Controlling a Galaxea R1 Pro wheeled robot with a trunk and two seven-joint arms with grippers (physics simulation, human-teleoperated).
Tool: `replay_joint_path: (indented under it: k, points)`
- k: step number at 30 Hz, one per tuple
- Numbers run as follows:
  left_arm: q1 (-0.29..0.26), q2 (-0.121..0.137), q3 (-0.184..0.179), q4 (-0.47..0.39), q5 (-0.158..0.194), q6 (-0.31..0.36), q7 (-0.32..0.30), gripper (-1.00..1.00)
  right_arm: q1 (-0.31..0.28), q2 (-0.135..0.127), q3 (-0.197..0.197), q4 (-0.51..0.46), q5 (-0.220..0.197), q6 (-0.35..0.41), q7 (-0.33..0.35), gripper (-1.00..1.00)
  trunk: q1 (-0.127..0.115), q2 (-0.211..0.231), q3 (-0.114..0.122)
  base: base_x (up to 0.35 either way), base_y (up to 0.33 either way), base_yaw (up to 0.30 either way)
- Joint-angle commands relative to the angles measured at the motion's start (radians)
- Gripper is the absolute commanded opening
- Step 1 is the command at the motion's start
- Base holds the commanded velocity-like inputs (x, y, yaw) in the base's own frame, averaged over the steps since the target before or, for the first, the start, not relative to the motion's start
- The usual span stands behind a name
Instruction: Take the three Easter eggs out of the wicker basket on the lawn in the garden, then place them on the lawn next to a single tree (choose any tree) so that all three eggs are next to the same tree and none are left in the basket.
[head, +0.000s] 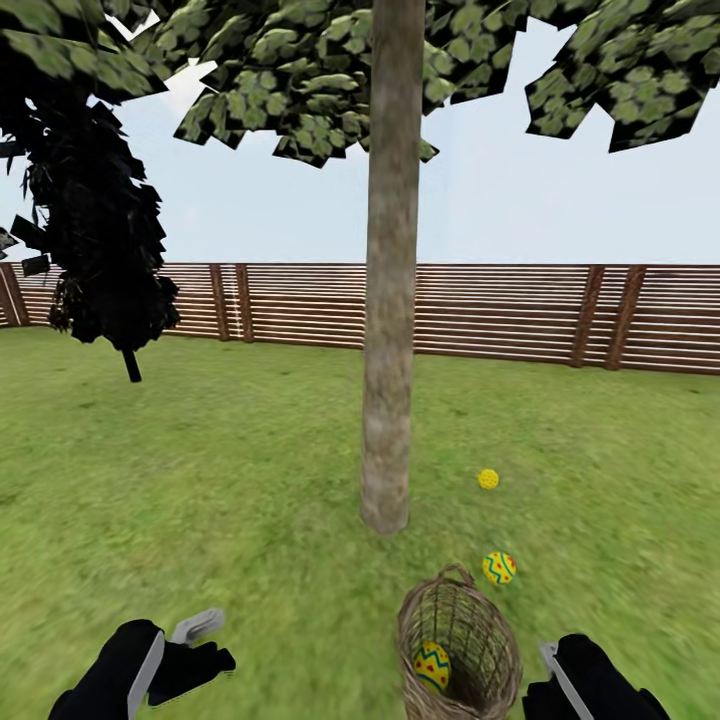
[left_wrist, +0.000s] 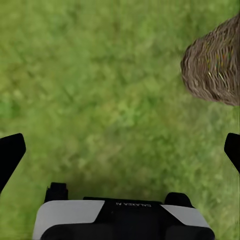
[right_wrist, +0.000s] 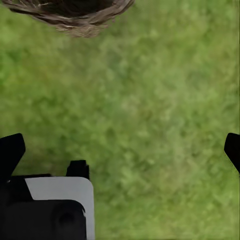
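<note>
Head view: wicker basket stands on the lawn directly in front of me, between my two arms, short of the tree; one Easter egg lies inside it, low against the near wall; a second egg rests on the grass just beyond the basket rim, toward the trunk's right; a third egg sits farther on, level with the foot of the trunk and near it.

My judgement: two eggs are set down by this tree, one left to fetch; the basket was presumably brought close to the trunk so each transfer is short.

Left jaws: wide apart and empty, per the left wrist view, where both fingertips sit at the frame's edges with bare grass between; the basket shows off to one side; arm held low over the lawn, beside the basket.

Right jaws: likewise wide and empty; basket rim just ahead of them in the right wrist view.

Next, I reckon: right arm is nearer, so reach down into the basket; the deep woven wall may foul the fingers; the egg may roll.

Fence closes the garden behind.
</note>
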Motion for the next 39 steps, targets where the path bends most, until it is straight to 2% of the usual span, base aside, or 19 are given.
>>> replay_joint_path:
  k: [1, 8, 14, 16, 18, 22, 25, 28, 31, 39]
  points:
    - [-0.001, 0.000, 0.004, -0.001, -0.005, 0.005, -0.006, 1.00, -0.001, -0.001, 0.003, -0.001, 0.005, 0.005, 0.007, 1.00, 0.001, -0.001, -0.002, 0.344, 0.001, 0.000]
    - [-0.001, 0.008, 0.006, -0.003, -0.007, 0.005, -0.004, 1.00, -0.001, -0.001, 0.004, -0.001, 0.006, 0.005, 0.006, 1.00, 0.001, -0.001, -0.002, 0.344, 0.000, 0.000]
    - [-0.001, 0.030, 0.005, -0.002, -0.008, 0.005, -0.003, 1.00, -0.001, 0.000, 0.004, -0.001, 0.008, 0.004, 0.006, 1.00, 0.001, -0.001, -0.002, 0.344, 0.000, 0.000]
    - [-0.001, 0.052, 0.005, -0.001, -0.009, 0.007, -0.004, 1.00, -0.001, -0.002, 0.004, -0.001, 0.008, 0.005, 0.006, 1.00, 0.001, -0.001, -0.002, 0.267, 0.000, 0.000]
    - [-0.001, 0.088, 0.005, 0.010, -0.010, 0.006, -0.003, 1.00, -0.001, -0.005, 0.003, -0.001, 0.007, 0.006, 0.005, 1.00, 0.001, -0.001, -0.002, 0.117, 0.000, 0.000]
    - [-0.001, 0.163, 0.008, 0.092, -0.005, -0.015, -0.009, 1.00, -0.001, -0.007, 0.004, -0.001, 0.008, 0.005, 0.005, 1.00, 0.001, -0.001, -0.002, 0.032, 0.000, 0.000]
    - [-0.001, 0.182, 0.009, 0.104, -0.004, -0.041, -0.009, 1.00, -0.001, -0.014, 0.001, -0.001, 0.008, 0.005, 0.009, 1.00, 0.001, -0.001, -0.002, 0.007, 0.000, 0.000]
    - [-0.001, 0.181, 0.007, 0.113, -0.004, -0.053, -0.007, 1.00, -0.001, -0.054, -0.001, -0.002, 0.003, 0.004, 0.013, 1.00, 0.001, -0.001, -0.002, 0.001, 0.000, 0.000]
    - [-0.001, 0.178, 0.006, 0.120, -0.004, -0.057, -0.006, 1.00, -0.001, -0.073, -0.003, -0.002, 0.000, 0.002, 0.014, 1.00, 0.001, -0.001, -0.002, 0.000, 0.000, 0.000]
    - [-0.001, 0.180, 0.011, 0.117, 0.002, -0.058, -0.014, 1.00, -0.001, -0.073, -0.003, -0.003, -0.002, 0.004, 0.011, 1.00, 0.001, -0.001, -0.002, 0.000, 0.000, 0.000]
